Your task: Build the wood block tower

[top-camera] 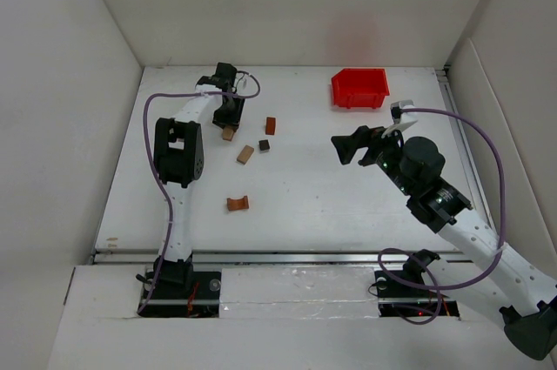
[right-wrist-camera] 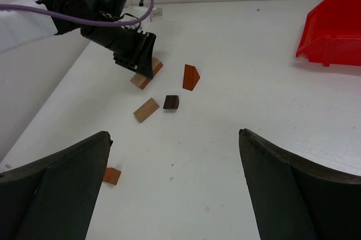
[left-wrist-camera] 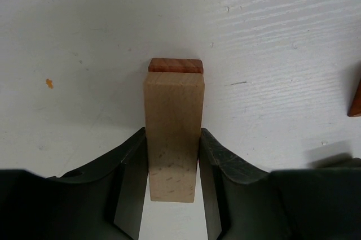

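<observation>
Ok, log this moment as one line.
left claw: opening around tan block, touching reddish-brown block | right claw: open, empty | loose: arch block, dark cube

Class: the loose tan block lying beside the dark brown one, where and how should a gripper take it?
Grip the tan block across its two long sides at mid-length, from straight above, wrist turned to its diagonal: it lies flat, narrow.

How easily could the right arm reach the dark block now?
Probably yes: the right end effector is open and empty, and only bare table lies between it and the dark block.
</observation>
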